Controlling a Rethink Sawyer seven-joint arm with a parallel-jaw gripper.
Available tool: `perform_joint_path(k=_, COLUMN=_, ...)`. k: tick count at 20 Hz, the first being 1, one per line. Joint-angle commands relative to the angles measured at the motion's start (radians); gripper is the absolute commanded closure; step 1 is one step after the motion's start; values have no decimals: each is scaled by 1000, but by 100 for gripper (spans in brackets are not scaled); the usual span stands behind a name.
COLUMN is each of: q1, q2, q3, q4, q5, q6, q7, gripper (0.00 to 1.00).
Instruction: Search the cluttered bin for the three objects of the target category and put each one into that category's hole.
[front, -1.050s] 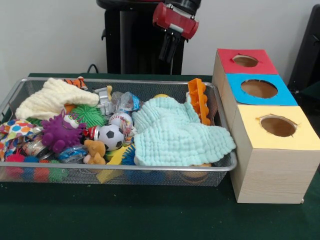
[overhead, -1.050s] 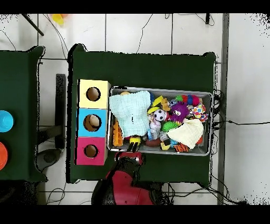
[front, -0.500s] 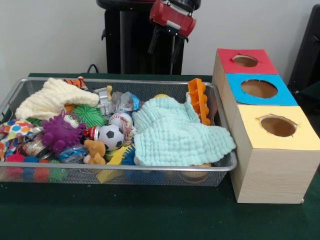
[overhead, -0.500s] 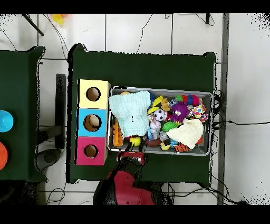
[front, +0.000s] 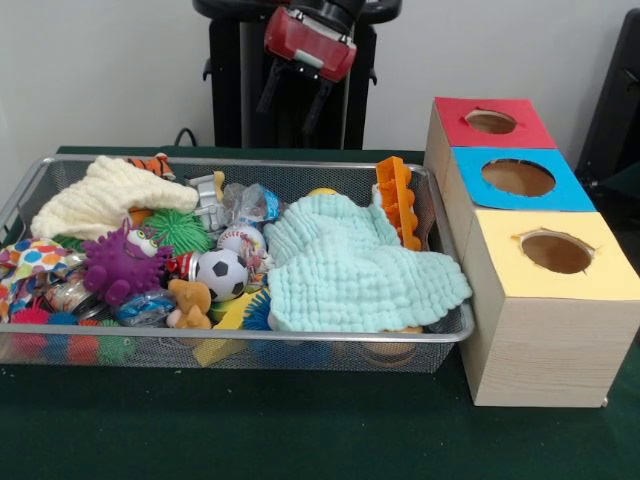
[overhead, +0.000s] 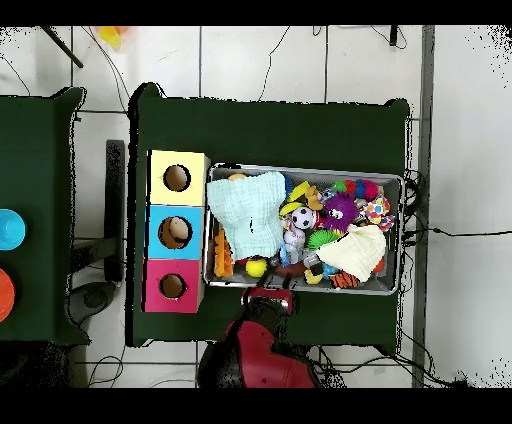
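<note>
Front view: gripper up at top centre, fingers spread, nothing between them, hanging clear above the far rim of the bin. Target category not given, so the wanted things can't be named; candidates all lie below and toward the lower left of the claw: baseball, football, green spiky ball, purple monster. Mint cloth spread over the bin's right half, likely hiding more underneath. Cream cloth at upper left. Three-hole box touching the bin on the right: red hole, blue hole, yellow hole.

Overhead view: claw just below the bin's lower edge, left of centre; clutter up and to the right of it, a yellow ball closest. Box at left. Dark green cloth-topped table; tiled floor with cables around; second table at far left.
</note>
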Motion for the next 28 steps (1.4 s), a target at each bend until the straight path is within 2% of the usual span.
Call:
perform_joint_path(k=1, q1=-100, q2=79, q3=138, q4=-105, q5=-75, q6=-117, q7=225, gripper=0)
perform_joint_path(k=5, q1=-227, q2=85, q3=255, q4=-115, q5=-159, q6=-116, q7=304, gripper=0)
perform_joint_path(k=8, q1=-289, q2=80, q3=322, q4=-116, q5=-175, q6=-98, q7=330, gripper=0)
perform_joint_path(k=13, q1=-365, q2=103, q3=426, q4=-108, q5=-189, q6=-140, q7=386, gripper=0)
perform_joint_path(k=17, q1=-383, q2=113, q3=478, q4=-105, q5=-175, q6=-168, q7=423, gripper=0)
perform_joint_path(k=24, q1=-378, q2=65, q3=484, q4=-79, q5=-170, q6=-167, q7=444, gripper=0)
perform_joint_path(k=28, q1=-389, q2=77, q3=490, q4=-97, q5=-189, q6=-150, q7=440, gripper=0)
